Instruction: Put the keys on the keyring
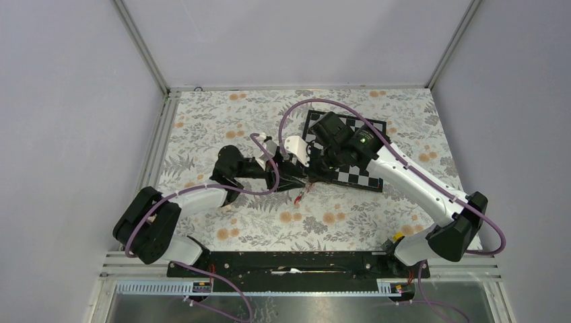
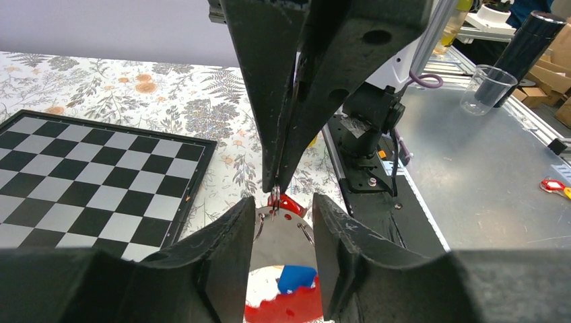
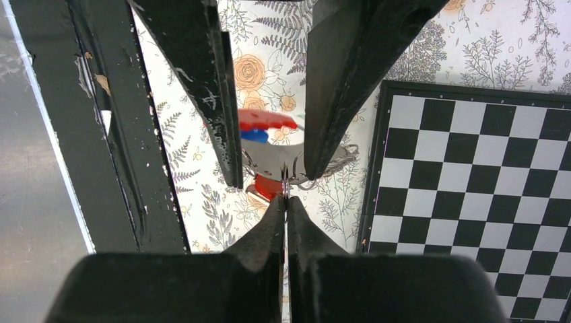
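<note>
Threading looks unfinished: right jaws clench a small silver wire ring (image 3: 285, 180) at centre frame; left jaws stand parted around the red-tagged and blue-tagged keys (image 3: 261, 126), grip uncertain. Whether either key is threaded is hidden.

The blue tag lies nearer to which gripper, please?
Left. The blue tag shows between the fingers of the left gripper; the right gripper pinches a small ring just beyond their tips.

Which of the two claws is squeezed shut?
The right gripper: its fingertips are pressed together, pinching a small ring, while the left gripper has its fingers apart.
</note>
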`<state>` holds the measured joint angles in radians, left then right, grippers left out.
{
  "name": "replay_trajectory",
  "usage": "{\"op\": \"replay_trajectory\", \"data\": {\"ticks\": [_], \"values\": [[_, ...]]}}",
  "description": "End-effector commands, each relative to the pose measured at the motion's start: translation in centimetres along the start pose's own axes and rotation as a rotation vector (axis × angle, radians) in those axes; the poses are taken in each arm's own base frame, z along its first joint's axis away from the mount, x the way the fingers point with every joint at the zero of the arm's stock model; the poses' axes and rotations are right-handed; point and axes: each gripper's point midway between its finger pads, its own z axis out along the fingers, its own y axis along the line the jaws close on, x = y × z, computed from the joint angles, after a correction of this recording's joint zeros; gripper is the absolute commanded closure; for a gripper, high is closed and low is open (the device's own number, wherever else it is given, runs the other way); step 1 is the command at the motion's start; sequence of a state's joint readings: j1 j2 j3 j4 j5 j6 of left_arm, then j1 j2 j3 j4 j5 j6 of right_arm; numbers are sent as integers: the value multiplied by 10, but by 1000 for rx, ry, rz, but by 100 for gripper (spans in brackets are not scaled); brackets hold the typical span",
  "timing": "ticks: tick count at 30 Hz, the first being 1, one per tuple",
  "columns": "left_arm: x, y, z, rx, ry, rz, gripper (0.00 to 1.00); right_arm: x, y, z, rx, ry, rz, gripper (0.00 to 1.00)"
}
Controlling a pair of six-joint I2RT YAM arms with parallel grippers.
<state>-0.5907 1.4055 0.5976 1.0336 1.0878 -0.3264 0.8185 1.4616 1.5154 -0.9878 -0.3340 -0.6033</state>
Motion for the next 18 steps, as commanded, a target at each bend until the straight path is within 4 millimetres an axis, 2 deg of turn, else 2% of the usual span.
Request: {"op": "replay_trajectory", "data": {"ticks": [1, 9, 18], "values": [[-13, -3, 5, 30, -38, 70, 61, -12, 3, -3, -10, -29, -12, 100], [-13, -2, 6, 39, -40, 59, 76, -10, 5, 1, -17, -35, -13, 100], [-14, -1, 7, 41, -45, 48, 78, -7, 7, 6, -31, -37, -12, 100]]}}
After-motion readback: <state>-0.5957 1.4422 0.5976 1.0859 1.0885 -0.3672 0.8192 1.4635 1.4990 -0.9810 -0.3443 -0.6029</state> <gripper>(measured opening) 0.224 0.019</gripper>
